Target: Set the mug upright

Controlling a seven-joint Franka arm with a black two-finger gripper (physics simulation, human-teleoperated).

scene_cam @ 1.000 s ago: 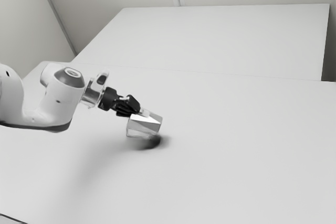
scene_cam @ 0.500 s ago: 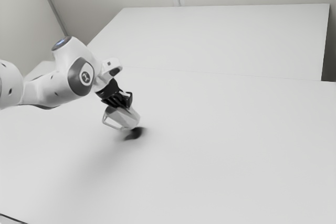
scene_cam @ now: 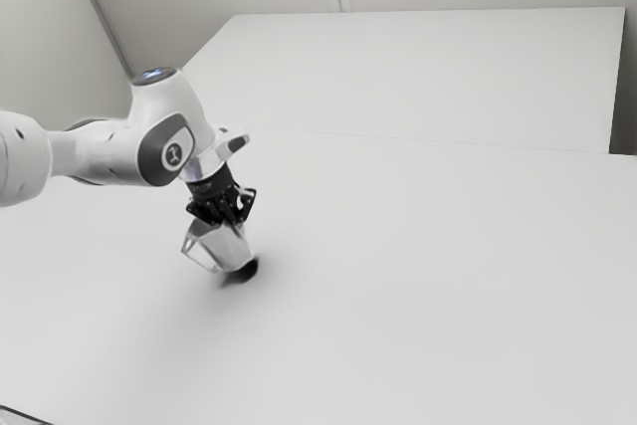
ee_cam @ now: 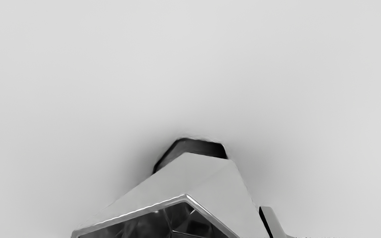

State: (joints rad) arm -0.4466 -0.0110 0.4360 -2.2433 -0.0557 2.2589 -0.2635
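Black two-finger gripper (scene_cam: 230, 222) pinching a silvery, faceted metal-look mug (scene_cam: 226, 249), tilted, mouth toward the hand.
Its base is near the smooth white table (scene_cam: 428, 276); best levelled gently, base seated flat before release.

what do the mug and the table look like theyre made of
The mug looks like smooth metal, perhaps polished steel: its rim shines and its dark inside shows glints, though glazed ceramic isn't ruled out. The table looks matte, maybe laminate or painted board: plain pale grey, no visible grain.
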